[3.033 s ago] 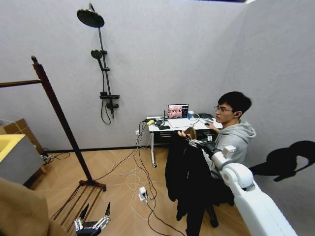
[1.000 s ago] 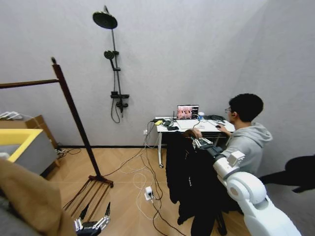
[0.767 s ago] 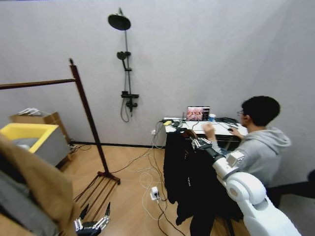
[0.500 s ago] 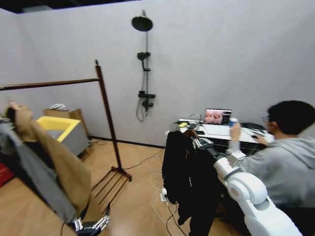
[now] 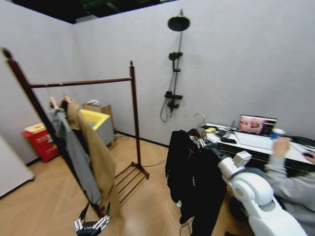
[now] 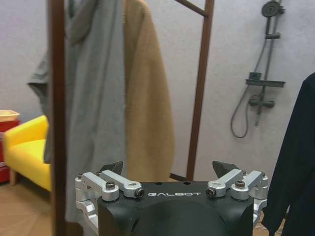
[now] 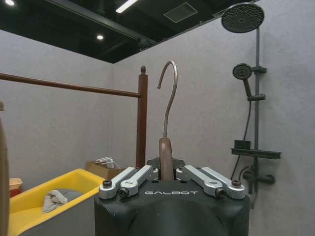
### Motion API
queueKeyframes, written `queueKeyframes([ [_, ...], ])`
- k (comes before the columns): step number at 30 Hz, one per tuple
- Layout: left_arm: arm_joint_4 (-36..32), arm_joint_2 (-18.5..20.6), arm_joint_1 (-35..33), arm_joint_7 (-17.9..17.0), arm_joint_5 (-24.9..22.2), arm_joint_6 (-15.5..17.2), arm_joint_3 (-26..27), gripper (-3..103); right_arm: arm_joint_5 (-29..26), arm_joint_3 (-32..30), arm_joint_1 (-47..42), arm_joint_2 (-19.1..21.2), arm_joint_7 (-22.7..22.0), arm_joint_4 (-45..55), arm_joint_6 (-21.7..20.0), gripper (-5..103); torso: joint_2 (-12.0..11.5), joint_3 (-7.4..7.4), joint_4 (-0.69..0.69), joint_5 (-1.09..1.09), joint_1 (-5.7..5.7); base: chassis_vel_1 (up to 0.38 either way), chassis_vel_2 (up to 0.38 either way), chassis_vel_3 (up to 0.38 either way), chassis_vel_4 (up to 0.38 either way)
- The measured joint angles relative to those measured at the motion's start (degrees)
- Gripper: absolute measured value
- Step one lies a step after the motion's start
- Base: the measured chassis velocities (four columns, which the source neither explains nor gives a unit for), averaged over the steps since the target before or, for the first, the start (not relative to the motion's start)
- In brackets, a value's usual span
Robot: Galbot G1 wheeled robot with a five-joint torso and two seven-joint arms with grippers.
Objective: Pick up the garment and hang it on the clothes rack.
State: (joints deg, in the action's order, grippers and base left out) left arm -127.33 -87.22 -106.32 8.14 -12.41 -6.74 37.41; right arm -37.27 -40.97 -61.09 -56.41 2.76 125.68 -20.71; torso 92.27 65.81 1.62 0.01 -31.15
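Note:
The garment point(image 5: 194, 177), a long black coat, hangs from a wooden hanger point(image 7: 166, 150) with a metal hook point(image 7: 170, 93). My right gripper point(image 5: 199, 141) point(image 7: 166, 169) is shut on the hanger's neck and holds the coat right of the clothes rack. The clothes rack point(image 5: 132, 118) is dark reddish-brown; its bar point(image 5: 81, 83) runs left from the far post point(image 7: 141, 118). My left gripper point(image 5: 92, 224) point(image 6: 168, 169) hangs low and open, near the rack's near post point(image 6: 57, 118), with nothing in it. The coat's edge point(image 6: 298, 162) shows in the left wrist view.
A grey hooded jacket point(image 5: 74, 152) and a long tan coat point(image 5: 98, 162) hang on the rack's left part. A yellow armchair point(image 5: 96, 120) and a red box point(image 5: 38, 142) stand behind it. A desk with a laptop point(image 5: 256, 125) is at the right; a shower fitting point(image 5: 174, 64) is on the wall.
The whole head view has swung left, so the camera turned; the rack and its hung coats now sit centre-left. The right gripper now holds the black coat by its hanger.

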Motion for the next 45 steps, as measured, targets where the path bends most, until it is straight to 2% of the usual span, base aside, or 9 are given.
queueKeyframes([
  [18, 0.00, 0.00, 0.00, 0.00, 0.00, 0.00, 0.00, 100, 0.05, -2.95, -0.37, 0.02, 1.14, -1.82, 0.58, 9, 0.00, 0.00, 0.00, -0.01, 0.00, 0.124, 0.126, 0.122, 0.122],
  [30, 0.00, 0.00, 0.00, -0.01, 0.00, 0.00, 0.01, 100, 1.55, -1.69, 0.42, -0.30, 2.93, -2.55, 1.54, 9, 0.00, -0.01, -0.02, -0.01, 0.01, 0.102, 0.107, 0.101, 0.093],
  [33, 0.00, 0.00, 0.00, 0.00, 0.00, 0.00, 0.00, 100, 2.03, -0.96, 0.57, -0.60, 2.92, -2.40, 1.64, 9, 0.01, -0.01, 0.01, 0.00, 0.01, -0.037, 0.023, 0.022, -0.034],
  [45, 0.00, 0.00, 0.00, 0.00, 0.00, 0.00, -0.01, 100, 2.39, -1.05, -1.06, -1.06, 3.15, 0.19, 1.79, 9, 0.01, 0.00, 0.00, -0.01, -0.01, -0.129, 0.114, 0.122, -0.108],
])
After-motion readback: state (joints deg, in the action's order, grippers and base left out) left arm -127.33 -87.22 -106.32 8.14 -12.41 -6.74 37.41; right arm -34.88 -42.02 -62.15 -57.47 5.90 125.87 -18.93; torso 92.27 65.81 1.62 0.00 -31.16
